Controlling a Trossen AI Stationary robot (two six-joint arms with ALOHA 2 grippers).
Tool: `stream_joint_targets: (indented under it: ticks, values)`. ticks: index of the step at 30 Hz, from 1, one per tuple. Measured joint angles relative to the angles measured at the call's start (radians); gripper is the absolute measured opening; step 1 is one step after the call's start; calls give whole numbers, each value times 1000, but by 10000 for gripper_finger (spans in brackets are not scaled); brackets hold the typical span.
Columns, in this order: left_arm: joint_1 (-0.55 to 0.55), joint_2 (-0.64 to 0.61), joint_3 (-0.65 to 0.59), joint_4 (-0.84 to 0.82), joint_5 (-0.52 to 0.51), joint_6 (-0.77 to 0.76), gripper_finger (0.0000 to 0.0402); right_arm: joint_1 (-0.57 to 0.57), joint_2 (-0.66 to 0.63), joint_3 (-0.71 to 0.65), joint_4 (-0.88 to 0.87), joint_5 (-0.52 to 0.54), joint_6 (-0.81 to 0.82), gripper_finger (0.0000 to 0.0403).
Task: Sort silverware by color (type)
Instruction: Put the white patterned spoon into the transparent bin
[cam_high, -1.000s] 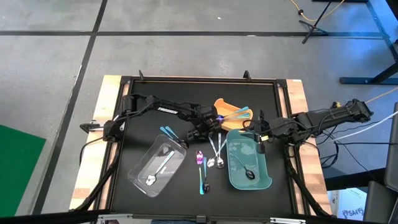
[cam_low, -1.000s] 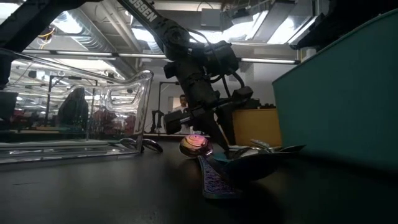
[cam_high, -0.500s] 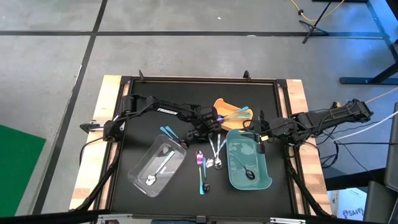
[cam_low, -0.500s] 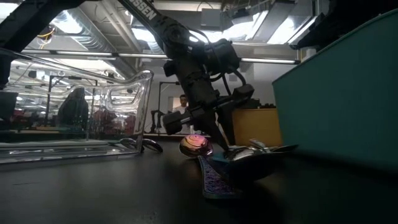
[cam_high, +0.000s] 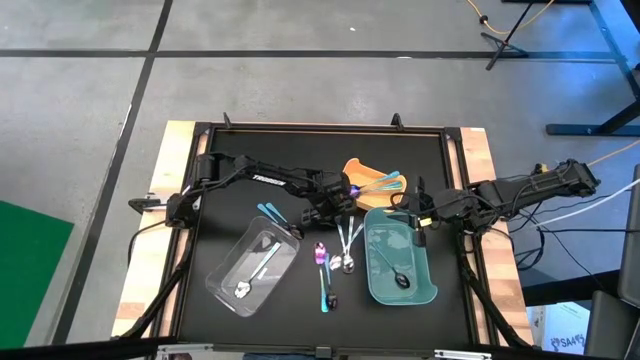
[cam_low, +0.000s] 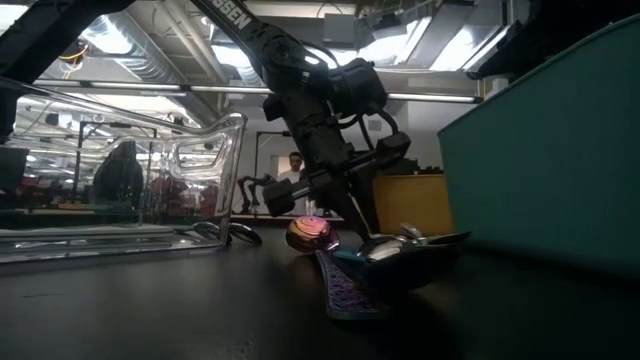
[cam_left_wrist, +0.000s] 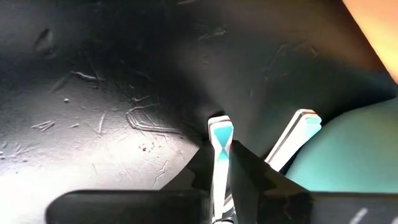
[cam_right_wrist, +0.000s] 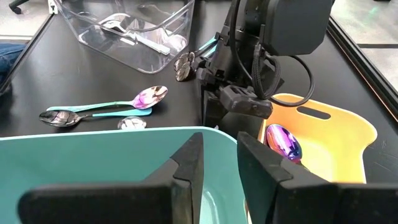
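the left gripper (cam_left_wrist: 222, 163) is seen pinched on one thin teal-striped silver spoon handle (cam_left_wrist: 220, 134), its bowl hidden, while the right gripper's (cam_right_wrist: 219, 163) fingers are parted over the teal tray (cam_right_wrist: 93, 162).

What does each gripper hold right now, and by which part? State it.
The left gripper pinches a silver spoon near the end of its teal-tipped handle. The right gripper holds nothing, hovering over the teal tray.

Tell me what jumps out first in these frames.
The left claw at mid-table, pinched on the handle of a silver spoon between the clear tray and the teal tray. Behind it the yellow tray holds a shiny purple spoon. The right claw hangs over the teal tray's rim, fingers slightly apart.
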Motion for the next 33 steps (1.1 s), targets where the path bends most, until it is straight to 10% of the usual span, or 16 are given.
stream_joint_targets:
  ticks: [33]
  values:
    - [-6, 0, -2, 103, 30, 210, 1, 0, 0, 0, 0, 0, 0, 85]
